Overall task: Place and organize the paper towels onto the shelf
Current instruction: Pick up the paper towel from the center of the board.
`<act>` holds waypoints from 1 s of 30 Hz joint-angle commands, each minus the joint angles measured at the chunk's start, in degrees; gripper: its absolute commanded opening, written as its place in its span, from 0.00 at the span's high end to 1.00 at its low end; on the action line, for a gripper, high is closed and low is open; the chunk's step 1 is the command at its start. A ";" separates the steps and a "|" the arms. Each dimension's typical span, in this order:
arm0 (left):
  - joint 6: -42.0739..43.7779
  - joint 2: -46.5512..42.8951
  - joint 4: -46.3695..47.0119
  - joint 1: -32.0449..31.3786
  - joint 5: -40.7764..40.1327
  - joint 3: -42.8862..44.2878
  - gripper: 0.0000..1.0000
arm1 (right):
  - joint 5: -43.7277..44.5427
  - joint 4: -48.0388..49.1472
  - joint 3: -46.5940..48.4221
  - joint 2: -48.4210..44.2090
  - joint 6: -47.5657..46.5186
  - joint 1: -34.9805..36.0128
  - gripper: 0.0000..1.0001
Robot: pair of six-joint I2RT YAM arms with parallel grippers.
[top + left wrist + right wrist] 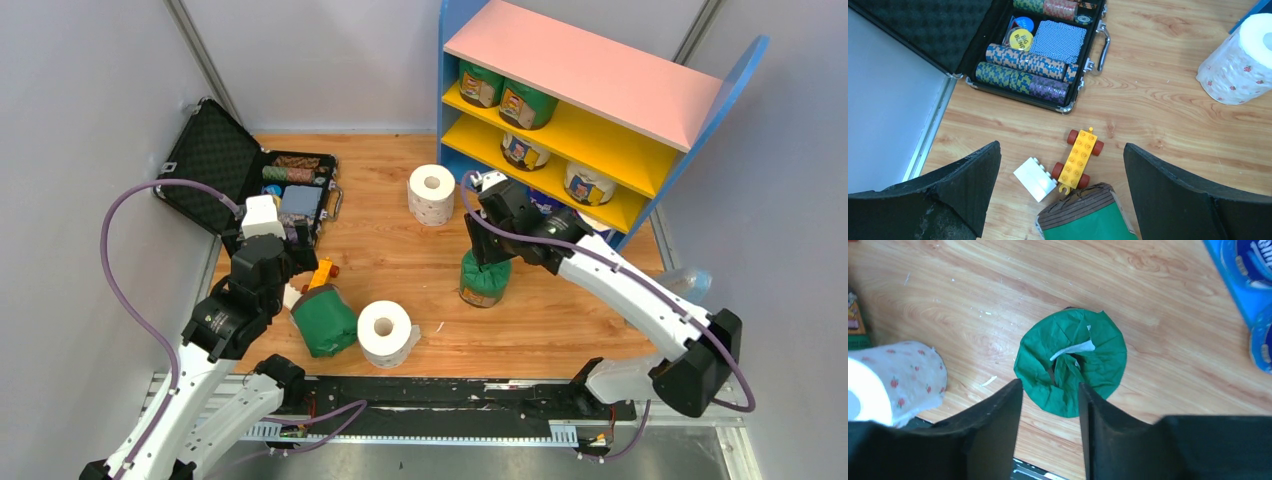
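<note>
- Black fingers of the right gripper stand narrowly parted with a slim gap between them; the upright green roll sits just beyond the tips, its crumpled top facing the wrist camera, and I cannot tell whether the tips touch its wrapper
- Left of those fingers a flowered white roll stands upright on the wooden table; far to their right, blue-wrapped rolls show at the frame's corner
- The left gripper has its fingers spread wide and holds nothing
- Between them, close in, lies a tipped green roll, its brown-striped end toward the tips; just past it are a yellow toy car and, beside that on the left, a white block
- Farther out, ahead and left of the left fingers, an open black case holds poker chips; ahead and far right is a second white roll
- In the top view the shelf rises beyond the right gripper, with two green-wrapped rolls on its upper yellow board and two cream-wrapped rolls on the lower one
</note>
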 commanded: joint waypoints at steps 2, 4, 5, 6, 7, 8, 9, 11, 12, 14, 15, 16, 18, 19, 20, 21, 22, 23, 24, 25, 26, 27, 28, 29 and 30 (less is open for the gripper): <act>0.41 0.18 1.92 0.59 0.46 -0.27 0.00 | -2.59 -1.18 -1.51 -4.84 -9.66 0.00 0.45; 0.41 0.17 1.91 0.56 0.55 -0.27 0.00 | -5.13 -1.14 -2.88 -5.32 -12.84 0.00 0.40; 0.45 0.18 1.95 0.55 0.61 -0.27 0.00 | -6.42 -0.97 -3.75 -5.50 -14.29 0.00 0.39; 0.46 0.18 1.94 0.55 0.59 -0.27 0.00 | -7.76 -0.71 -4.54 -5.61 -15.80 0.00 0.39; 0.46 0.13 1.88 0.59 0.66 -0.27 0.00 | -9.01 0.00 -5.47 -5.72 -16.73 0.08 0.38; 0.42 0.16 1.86 0.62 0.75 -0.27 0.00 | -9.88 0.71 -6.39 -5.82 -19.19 0.13 0.37; 0.39 0.11 1.88 0.63 0.79 -0.27 0.00 | -10.19 1.38 -7.21 -5.96 -20.54 0.15 0.37; 0.38 0.03 1.86 0.63 0.85 -0.27 0.00 | -10.32 2.64 -8.51 -6.09 -23.03 0.39 0.37; 0.38 0.01 1.90 0.63 0.90 -0.27 0.00 | -10.33 3.25 -8.99 -6.18 -24.00 0.55 0.37; 0.44 -0.04 1.91 0.64 1.15 -0.35 0.00 | -10.32 4.81 -9.63 -6.27 -25.34 0.84 0.37; 0.45 -0.12 1.95 0.66 1.21 -0.31 0.00 | -10.32 5.64 -9.83 -6.28 -25.75 0.93 0.37; 0.46 -0.10 1.92 0.64 1.41 -0.28 0.00 | -12.12 6.28 -10.02 -6.15 -26.15 1.22 0.37; 0.44 -0.18 2.00 0.70 1.58 -0.35 0.00 | -12.89 7.03 -10.32 -5.70 -27.13 2.02 0.38; 0.41 -0.24 2.00 0.71 1.60 -0.36 0.00 | -13.03 7.34 -10.42 -5.36 -27.41 2.47 0.38; 0.38 -0.34 2.00 0.72 1.73 -0.36 0.00 | -12.81 7.37 -10.43 -4.87 -27.59 2.94 0.38; 0.38 -0.35 1.95 0.72 1.72 -0.36 0.00 | -12.38 7.39 -10.43 -4.33 -27.74 3.38 0.38; 0.38 -0.39 2.02 0.76 1.71 -0.43 0.00 | -12.24 7.34 -10.51 -3.74 -27.91 3.76 0.38; 0.38 -0.42 1.94 0.73 1.71 -0.44 0.00 | -11.95 7.35 -10.59 -3.15 -27.97 4.12 0.38; 0.38 -0.43 1.92 0.77 1.71 -0.40 0.00 | -11.44 7.39 -10.67 -2.49 -27.87 4.33 0.38; 0.38 -0.43 1.93 0.80 1.71 -0.42 0.00 | -9.60 7.39 -10.76 -1.52 -27.75 4.39 0.38; 0.38 -0.50 1.92 0.80 1.75 -0.40 0.00 | -8.44 7.38 -10.90 -0.76 -27.64 4.39 0.38; 0.38 -0.51 1.87 0.81 1.77 -0.42 0.00 | -7.43 7.29 -11.07 -0.05 -27.59 4.50 0.39; 0.31 -0.54 1.84 0.81 1.74 -0.44 0.00 | -6.65 7.18 -11.24 0.69 -27.55 4.53 0.39; 0.30 -0.58 1.83 0.85 1.65 -0.45 0.00 | -6.12 7.05 -11.35 1.42 -27.54 4.52 0.39; 0.29 -0.54 1.82 0.87 1.68 -0.45 0.00 | -5.85 6.98 -11.50 2.12 -27.54 4.49 0.40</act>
